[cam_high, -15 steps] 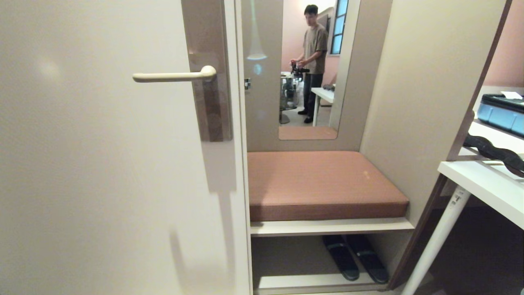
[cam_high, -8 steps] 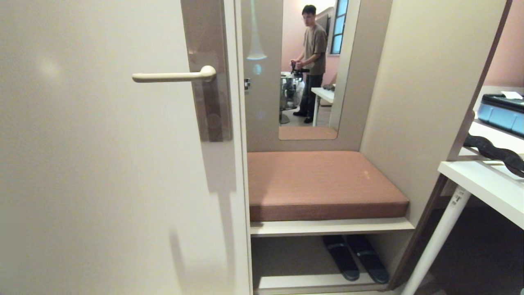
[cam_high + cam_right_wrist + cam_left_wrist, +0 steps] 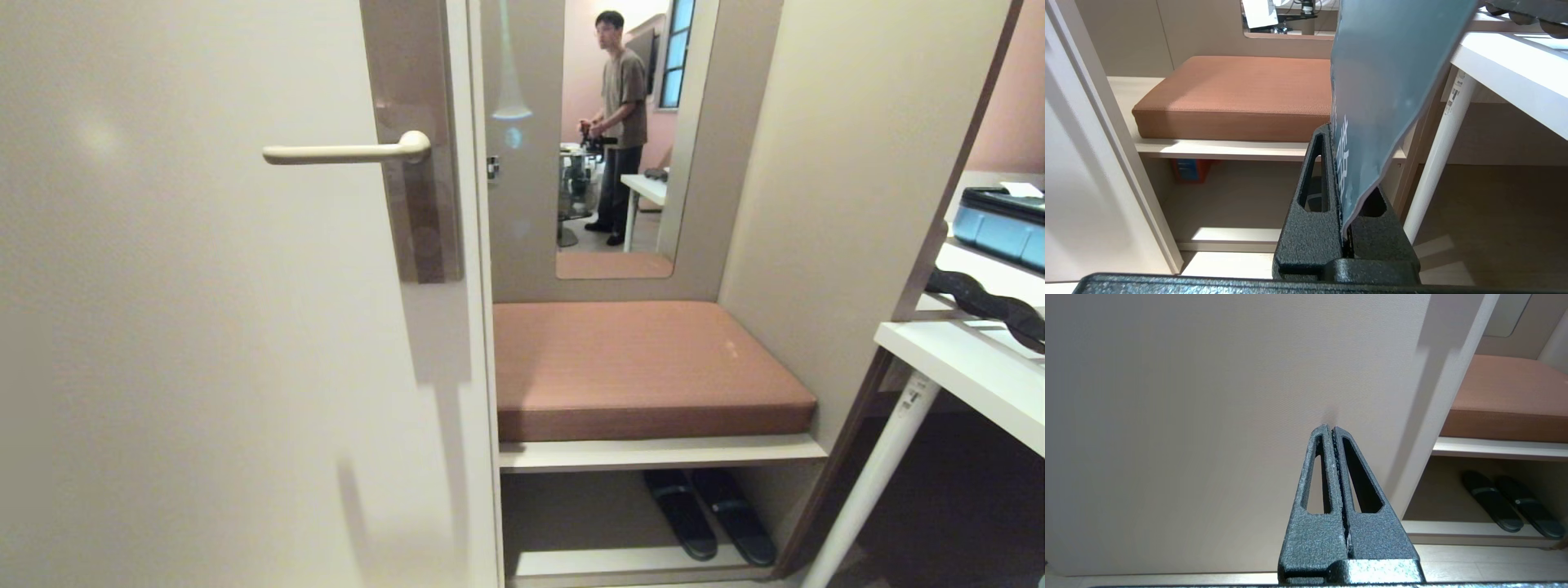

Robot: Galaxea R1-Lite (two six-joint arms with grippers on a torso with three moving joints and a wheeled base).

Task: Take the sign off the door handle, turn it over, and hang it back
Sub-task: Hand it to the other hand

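Sign [image 3: 1384,81], blue side showing with white lettering near its lower edge, stands upright, pinched between the clenched fingers of the right gripper [image 3: 1336,130], low down in front of the brown bench cushion [image 3: 1237,96] and beside the white table leg [image 3: 1439,151]. It is off the door handle [image 3: 347,150], whose cream lever juts bare from its brownish plate [image 3: 416,139] on the door [image 3: 196,327]. Left gripper [image 3: 1332,430] is clamped tight on nothing, its tips close to the door's face. Under the bench a pair of dark slippers [image 3: 709,513] lies on the lower shelf. A mirror [image 3: 620,139] above the cushion reflects a person [image 3: 619,122] standing by a table.
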